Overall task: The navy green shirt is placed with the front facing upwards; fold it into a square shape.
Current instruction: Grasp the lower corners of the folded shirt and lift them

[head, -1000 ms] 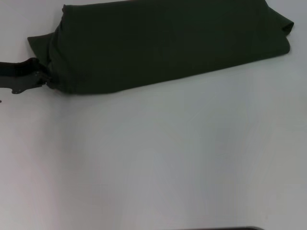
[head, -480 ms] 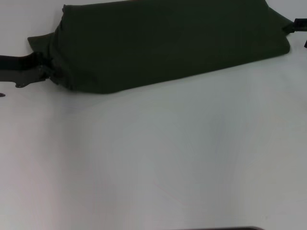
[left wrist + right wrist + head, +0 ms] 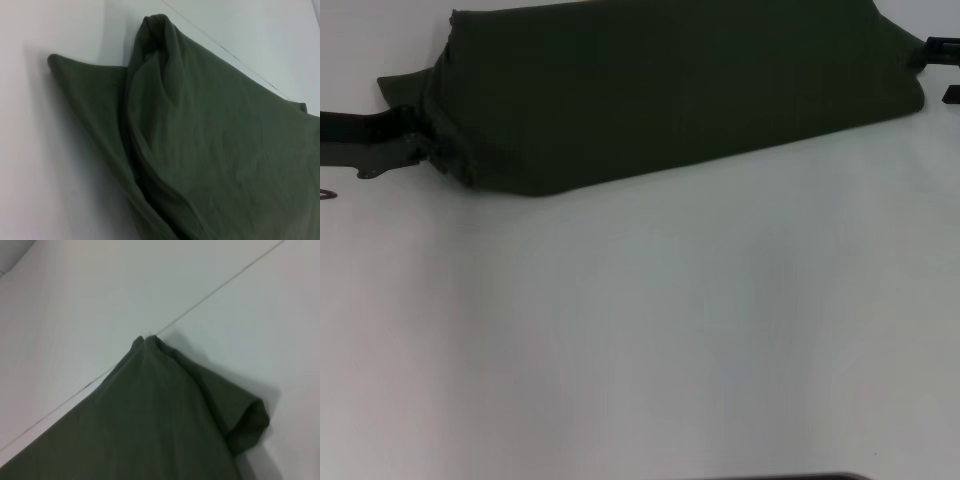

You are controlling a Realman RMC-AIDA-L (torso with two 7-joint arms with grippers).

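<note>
The navy green shirt [image 3: 670,90] lies as a long dark green band across the far side of the white table, plain side up, with no lettering showing. My left gripper [image 3: 423,152] is against the band's near left corner, just below a sleeve that sticks out to the left. At the right edge of the head view, my right gripper [image 3: 942,58] is beside the band's right end. The left wrist view shows the shirt [image 3: 210,150] with an upper layer folded over the sleeve. The right wrist view shows the shirt [image 3: 150,420] ending in a rolled sleeve opening.
The white table [image 3: 650,340] stretches bare from the shirt toward me. A thin seam line [image 3: 210,297] crosses the tabletop beyond the shirt's far edge. A dark strip [image 3: 780,477] sits at the near bottom edge of the head view.
My left gripper moved away from me and slightly right, and the shirt's near left corner drew in with it. My right gripper came into view at the shirt's right end.
</note>
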